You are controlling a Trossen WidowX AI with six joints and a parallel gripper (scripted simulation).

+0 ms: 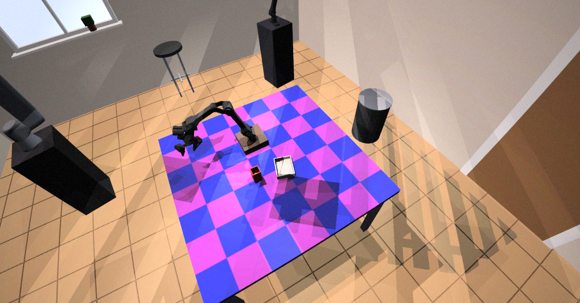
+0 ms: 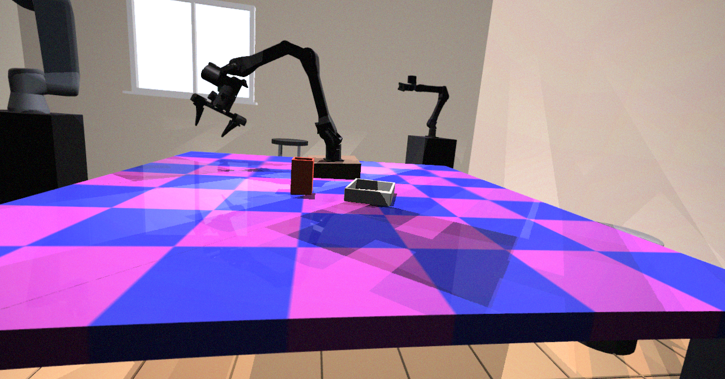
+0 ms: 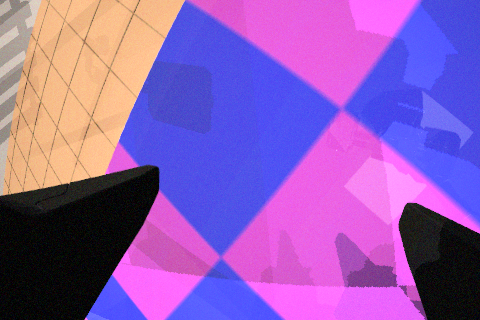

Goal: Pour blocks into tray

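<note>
A red square-sided cup (image 1: pixel 256 175) (image 2: pixel 302 176) stands upright on the checkered table (image 1: pixel 239 232) (image 2: pixel 227 275). Its inside is mostly dark in the top view, and I cannot make out the blocks clearly. A shallow white-grey tray (image 1: pixel 284 174) (image 2: pixel 366 196) lies just to the right of the cup, apart from it; I see no blocks in it. My gripper (image 1: pixel 189 148) (image 2: pixel 209 130) (image 3: pixel 282 198) is wide open and empty. It hangs high above the table's far left part, to the left of the cup and well away from it. Cup and tray are out of the wrist view.
My arm's brown base block (image 1: pixel 258 146) (image 2: pixel 337 170) stands behind the cup and tray. Off the table are a stool (image 1: pixel 167 49) (image 2: pixel 289 142), a dark cylinder (image 1: pixel 369 118), another small arm on a pedestal (image 1: pixel 275 54) and a larger arm on a black pedestal (image 1: pixel 60 171) at the left.
</note>
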